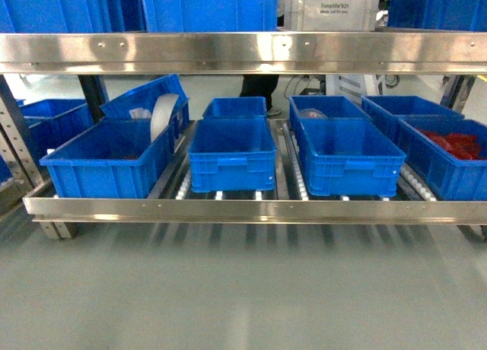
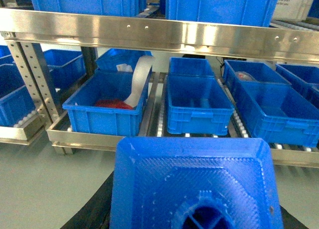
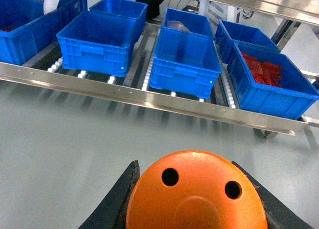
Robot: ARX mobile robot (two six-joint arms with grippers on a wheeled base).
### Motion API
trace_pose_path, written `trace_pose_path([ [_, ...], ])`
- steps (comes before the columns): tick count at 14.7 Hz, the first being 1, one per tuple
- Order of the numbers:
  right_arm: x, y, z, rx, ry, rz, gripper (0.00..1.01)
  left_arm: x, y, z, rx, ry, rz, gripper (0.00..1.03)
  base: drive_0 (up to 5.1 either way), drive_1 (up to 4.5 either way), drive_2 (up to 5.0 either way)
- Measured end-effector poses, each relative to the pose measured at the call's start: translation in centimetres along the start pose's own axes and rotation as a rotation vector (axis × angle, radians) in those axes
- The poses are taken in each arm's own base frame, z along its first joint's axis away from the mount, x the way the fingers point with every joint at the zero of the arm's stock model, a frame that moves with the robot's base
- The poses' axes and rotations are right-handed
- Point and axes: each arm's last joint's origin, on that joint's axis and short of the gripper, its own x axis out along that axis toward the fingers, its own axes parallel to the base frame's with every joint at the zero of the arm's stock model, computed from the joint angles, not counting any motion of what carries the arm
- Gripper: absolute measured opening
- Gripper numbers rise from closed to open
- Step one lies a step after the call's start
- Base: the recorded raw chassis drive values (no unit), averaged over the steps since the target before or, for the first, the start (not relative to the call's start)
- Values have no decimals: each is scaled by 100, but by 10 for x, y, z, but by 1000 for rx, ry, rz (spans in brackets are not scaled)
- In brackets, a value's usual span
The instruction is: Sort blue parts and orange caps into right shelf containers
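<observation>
In front of the shelf crates (image 1: 346, 163), the right gripper (image 3: 197, 199) clamped an orange cap (image 3: 196, 194) between its jaws. The left gripper (image 2: 192, 199) was mostly hidden, apparently closed around a blue part (image 2: 192, 181).

My right gripper (image 3: 194, 199) is black around an orange cap (image 3: 195, 194) whose flat top carries two small dark holes, and my left gripper (image 2: 192, 209) shows black beneath a bright blue part (image 2: 192, 181) with a fine ribbed texture. The crates (image 1: 232, 154) ahead are all the same saturated blue with ribbed sides, sitting on a shiny silver shelf (image 1: 243, 209) with white rollers (image 3: 149, 72) between them, above a pale grey-green floor (image 1: 243, 289). One crate (image 3: 271, 84) at right holds red pieces (image 3: 266, 72); a white strip (image 2: 138, 82) curls from another at left.
</observation>
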Motion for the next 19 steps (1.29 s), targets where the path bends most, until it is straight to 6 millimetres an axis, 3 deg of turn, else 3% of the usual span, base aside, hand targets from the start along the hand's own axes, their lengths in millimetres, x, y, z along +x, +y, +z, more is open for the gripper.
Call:
trace_pose_path([
  [11,0,0,0,0,-3,-1,43,0,0,0,0,2,2,44,10,369,-349],
  [19,1,0,0,0,4,4,43,1,0,0,3,5,2,44,0,0,0],
])
